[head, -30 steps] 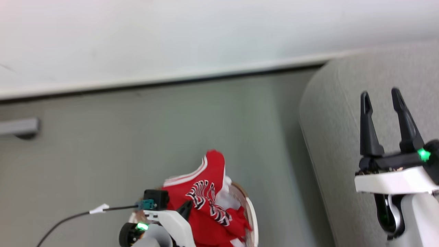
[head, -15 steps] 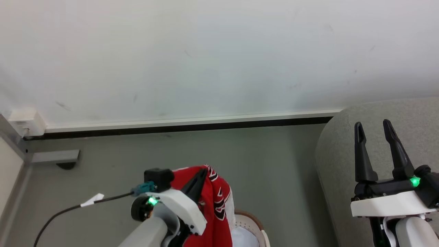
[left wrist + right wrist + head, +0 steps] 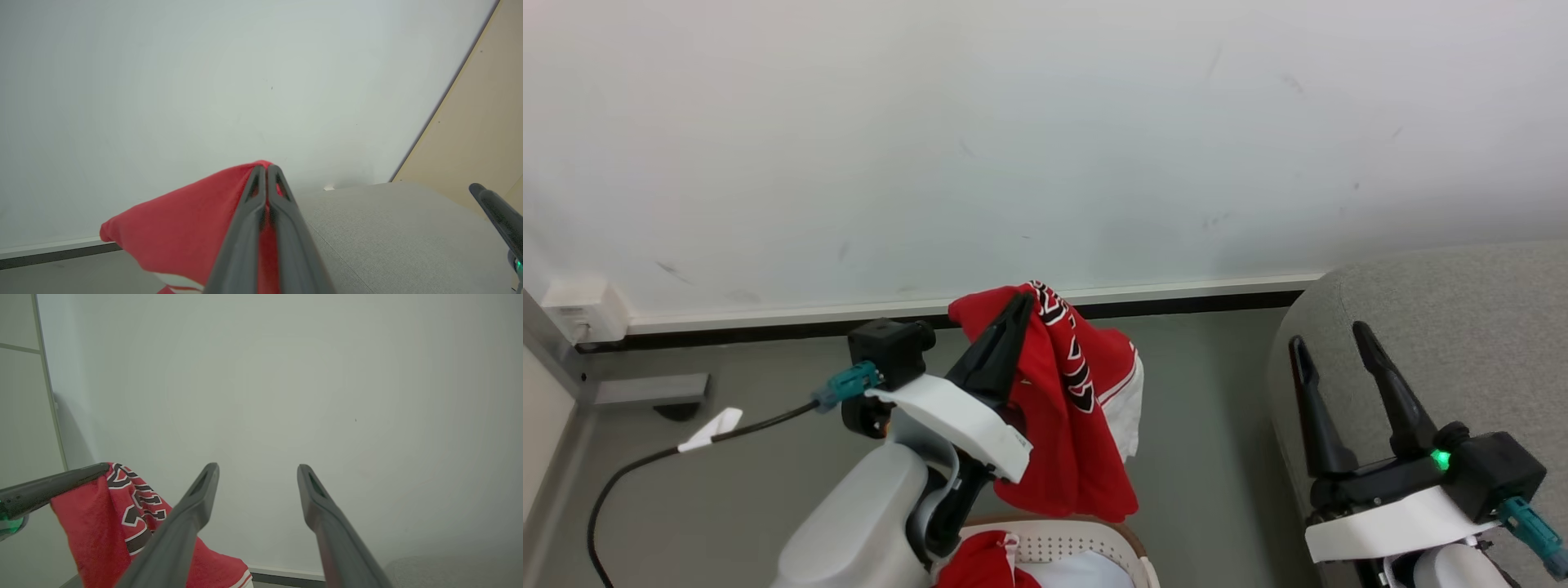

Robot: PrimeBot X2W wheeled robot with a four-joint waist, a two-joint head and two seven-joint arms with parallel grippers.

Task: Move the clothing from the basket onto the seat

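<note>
My left gripper (image 3: 1021, 300) is shut on a red jersey (image 3: 1078, 425) with black-and-white lettering, which hangs well above the basket (image 3: 1086, 541) at the bottom middle of the head view. In the left wrist view the closed fingers (image 3: 265, 171) pinch the red cloth (image 3: 184, 232). Another red garment (image 3: 980, 563) lies in the basket beside white fabric. The light-grey seat (image 3: 1445, 327) stands at the right. My right gripper (image 3: 1327, 335) is open over the seat's near edge, holding nothing. The right wrist view shows its spread fingers (image 3: 204, 490) and the hanging jersey (image 3: 122, 522) to the left.
A white wall (image 3: 1013, 147) with a dark baseboard runs behind. Grey floor (image 3: 1201, 441) separates the basket from the seat. A black cable (image 3: 645, 465) trails left from my left wrist. A small wall box (image 3: 576, 310) and a grey foot (image 3: 645, 390) sit at the far left.
My left gripper has risen with the jersey, lifting it out of the basket until it hangs free. The head camera has tilted upward, showing more wall. The right gripper stays open.
</note>
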